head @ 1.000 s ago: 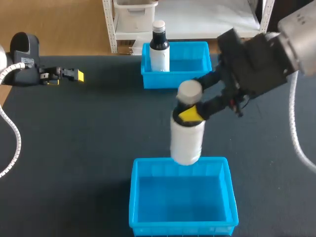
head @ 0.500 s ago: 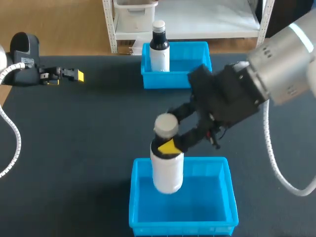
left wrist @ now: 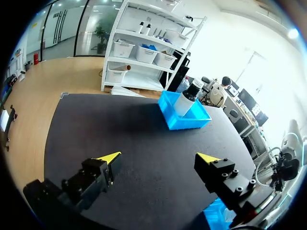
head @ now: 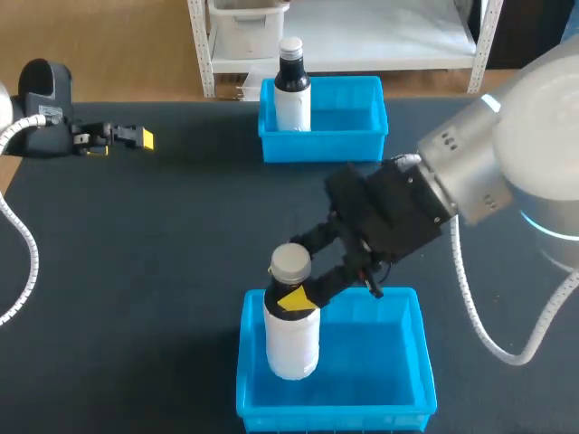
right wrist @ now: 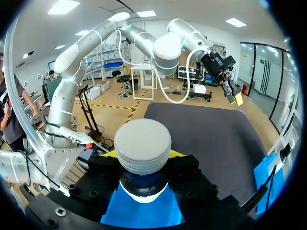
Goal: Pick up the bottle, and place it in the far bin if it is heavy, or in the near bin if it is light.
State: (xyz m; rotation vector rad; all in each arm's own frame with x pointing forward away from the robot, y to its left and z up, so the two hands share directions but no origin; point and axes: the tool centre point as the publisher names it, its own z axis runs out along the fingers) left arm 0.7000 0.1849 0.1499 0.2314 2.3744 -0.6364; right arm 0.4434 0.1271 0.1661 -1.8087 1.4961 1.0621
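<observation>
Item 1: my right gripper [head: 294, 297]. The jaws are closed on the neck of the bottle [head: 291, 339], just under its grey cap [right wrist: 142, 146], one yellow-tipped finger on each side. The arm comes in from the right and reaches over the near bin.

Item 2: the bottle. It is white, upright and held by me. Its lower half hangs inside the walls of the near bin [head: 423, 371], toward that bin's left side. I cannot tell whether its base touches the floor of the bin.

Item 3: my left gripper [left wrist: 158, 160]. The jaws are spread wide with nothing between them. It is low over the table [head: 163, 235] at the far left, well apart from both bins.

Item 4: the far bin [head: 348, 145]. It is blue and sits at the table's far edge. A second bottle [head: 291, 95], white with a black neck, stands upright in its left corner.
</observation>
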